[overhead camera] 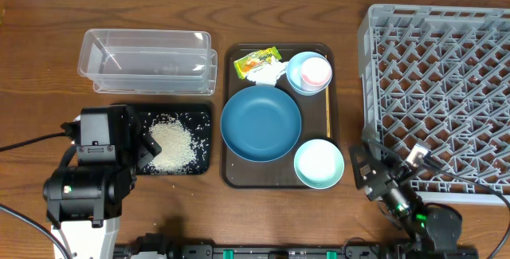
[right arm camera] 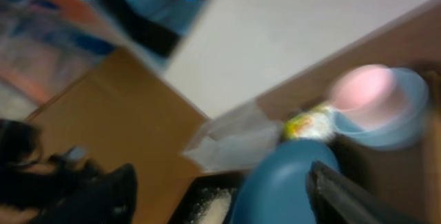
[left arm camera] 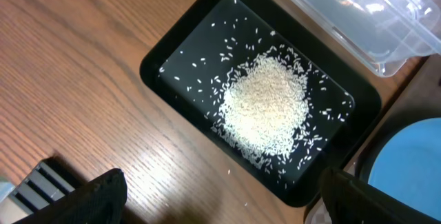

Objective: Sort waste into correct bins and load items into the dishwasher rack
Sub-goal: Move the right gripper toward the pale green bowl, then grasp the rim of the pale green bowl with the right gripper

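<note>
The rice is already gathered in a loose heap inside the black tray, with stray grains scattered around it, so that part of the sorting is judged done. The left end effector is held above the tray's near edge with its fingers spread wide and nothing between them. The clear tub lies empty on the worktop just behind the black tray, presumably kept for the dry waste. That waste, the snack wrapper and what appears to be the tissue, is seen at the far end of the brown serving tray. The dark-blue bowl, the mint-green bowl, the light-blue bowl with the pink cup nested in it, and the chopstick along the right rim are all kept on the same tray, none yet loaded. The dishwasher rack stands empty at the right, within reach of the right arm. The right end effector is placed just beside the mint-green bowl and aimed across the tray; its view is blurred, but its fingers appear well apart and nothing is gripped. The mint-green bowl is judged its likeliest first pick.
</note>
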`<state>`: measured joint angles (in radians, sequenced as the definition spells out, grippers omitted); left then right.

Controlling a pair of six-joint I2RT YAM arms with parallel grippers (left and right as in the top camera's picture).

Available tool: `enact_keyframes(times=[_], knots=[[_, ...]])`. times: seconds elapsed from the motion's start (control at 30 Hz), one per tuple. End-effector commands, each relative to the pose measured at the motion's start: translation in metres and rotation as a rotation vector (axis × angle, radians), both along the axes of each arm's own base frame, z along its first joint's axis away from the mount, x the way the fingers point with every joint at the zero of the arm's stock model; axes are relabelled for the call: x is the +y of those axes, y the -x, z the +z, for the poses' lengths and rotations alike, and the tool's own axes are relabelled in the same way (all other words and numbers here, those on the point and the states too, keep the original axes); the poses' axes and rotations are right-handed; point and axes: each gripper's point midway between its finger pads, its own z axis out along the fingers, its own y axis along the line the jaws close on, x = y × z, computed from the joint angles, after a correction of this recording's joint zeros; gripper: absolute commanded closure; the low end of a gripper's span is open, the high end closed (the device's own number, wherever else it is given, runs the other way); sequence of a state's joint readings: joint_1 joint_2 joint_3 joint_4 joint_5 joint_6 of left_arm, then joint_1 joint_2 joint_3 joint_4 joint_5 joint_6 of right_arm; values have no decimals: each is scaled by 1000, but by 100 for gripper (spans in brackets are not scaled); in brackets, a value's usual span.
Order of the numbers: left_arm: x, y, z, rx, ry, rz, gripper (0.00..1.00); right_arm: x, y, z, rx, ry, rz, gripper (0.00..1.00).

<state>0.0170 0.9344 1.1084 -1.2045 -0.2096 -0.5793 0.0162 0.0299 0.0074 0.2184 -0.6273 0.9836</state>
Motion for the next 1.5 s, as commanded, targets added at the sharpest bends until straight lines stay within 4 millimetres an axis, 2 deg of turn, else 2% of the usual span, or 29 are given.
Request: enact_keyframes(times=[0.0, 0.1, 0.17, 0.23, 0.33, 0.43, 0.53, 0.67, 0.8, 0.87, 0.93, 1.03, 1.1, 1.2, 1.3, 1.4, 1.47], knots=[[3, 0, 5, -10, -15, 10, 9, 11, 13, 12, 32, -75, 108, 28], [3, 0, 5, -10, -15, 10, 8, 13, 16, 21, 36, -23, 112, 8], [3, 0, 5, -10, -15, 10, 8, 15, 15, 21, 74, 65, 109, 4], [3, 0, 5, -10, -15, 10, 8, 15, 12, 19, 122, 169, 107, 5], [3, 0, 5, -10, -15, 10, 8, 14, 9, 22, 204, 350, 122, 15], [3, 0, 5, -10, -15, 10, 8, 11, 1, 25, 318, 513, 137, 16], [3, 0, 5, -10, -15, 10, 8, 15, -6, 17, 446, 670, 188, 17], [3, 0, 5, -10, -15, 10, 8, 31, -9, -16, 613, 923, 244, 20], [3, 0, 5, -10, -15, 10, 8, 50, -9, -58, 755, 1111, 165, 22], [3, 0, 5, -10, -15, 10, 8, 61, -5, -74, 773, 1192, 175, 23], [3, 0, 5, -10, -15, 10, 8, 71, -1, -89, 780, 1261, 210, 26], [3, 0, 5, -10, -15, 10, 8, 76, 2, -111, 803, 1361, 223, 38], [3, 0, 5, -10, -15, 10, 8, 77, 1, -124, 828, 1404, 226, 43], [3, 0, 5, -10, -15, 10, 8, 82, -2, -142, 867, 1422, 235, 44], [3, 0, 5, -10, -15, 10, 8, 96, -3, -156, 884, 1396, 280, 44], [3, 0, 5, -10, -15, 10, 8, 109, -1, -166, 874, 1376, 351, 47], [3, 0, 5, -10, -15, 10, 8, 111, -1, -170, 879, 1381, 357, 48]])
